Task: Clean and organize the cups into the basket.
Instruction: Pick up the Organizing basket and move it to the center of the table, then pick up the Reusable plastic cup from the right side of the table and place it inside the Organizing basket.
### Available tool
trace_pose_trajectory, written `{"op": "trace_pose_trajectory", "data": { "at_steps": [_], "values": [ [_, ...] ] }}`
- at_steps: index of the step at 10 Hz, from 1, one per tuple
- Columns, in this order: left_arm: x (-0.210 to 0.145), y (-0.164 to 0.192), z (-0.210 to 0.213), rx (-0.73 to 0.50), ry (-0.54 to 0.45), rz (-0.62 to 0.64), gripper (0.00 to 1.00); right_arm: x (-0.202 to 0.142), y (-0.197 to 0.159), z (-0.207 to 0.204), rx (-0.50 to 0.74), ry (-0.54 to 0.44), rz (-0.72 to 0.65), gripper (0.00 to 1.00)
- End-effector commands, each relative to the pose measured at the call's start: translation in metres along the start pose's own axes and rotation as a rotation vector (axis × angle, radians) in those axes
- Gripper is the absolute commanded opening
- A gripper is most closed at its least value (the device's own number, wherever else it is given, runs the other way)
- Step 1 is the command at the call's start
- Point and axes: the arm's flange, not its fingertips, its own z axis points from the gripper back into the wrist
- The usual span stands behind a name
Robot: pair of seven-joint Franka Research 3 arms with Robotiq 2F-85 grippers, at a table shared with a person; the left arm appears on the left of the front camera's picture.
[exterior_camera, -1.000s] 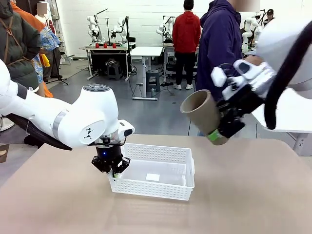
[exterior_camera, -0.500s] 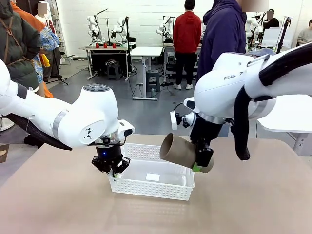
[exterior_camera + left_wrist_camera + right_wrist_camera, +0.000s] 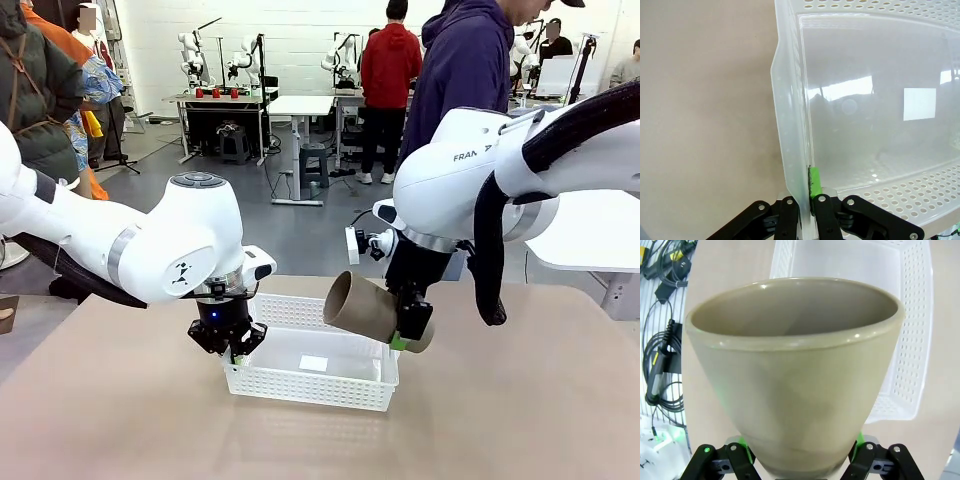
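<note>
Tan table (image 3: 520, 400), person (image 3: 465, 70) behind | L claw (image 3: 236, 352) pinches basket (image 3: 310, 385) wall | R claw (image 3: 408, 335) holds cup (image 3: 360, 305) over basket

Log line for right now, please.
left tool: shut on basket, left-end wall | right tool: shut on beige cup, tilted, mouth toward left tool, by basket's right end | cup not yet in basket

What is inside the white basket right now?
A white label on the bare floor of the basket; the beige cup in the right claw hides its far right corner.
</note>
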Motion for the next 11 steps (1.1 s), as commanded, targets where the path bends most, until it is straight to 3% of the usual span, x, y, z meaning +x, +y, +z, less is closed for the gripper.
{"op": "trace_pose_trajectory", "data": {
  "at_steps": [1, 3, 8, 11],
  "values": [
    [-0.001, 0.0, 0.003, 0.002, -0.006, -0.004, 0.0, -0.002, 0.005, 0.001, -0.006, 0.009, 0.0, 0.8],
    [-0.001, 0.0, 0.003, 0.002, -0.006, -0.004, 0.0, -0.001, 0.0, 0.0, 0.0, 0.0, -0.001, 0.81],
    [-0.001, 0.0, 0.003, 0.002, -0.006, -0.004, 0.0, 0.073, 0.004, -0.02, 0.016, 0.097, 0.084, 0.81],
    [-0.001, 0.0, 0.003, 0.002, -0.006, -0.004, 0.0, 0.09, -0.005, -0.059, 0.056, 0.161, 0.042, 0.81]
  ]
}}
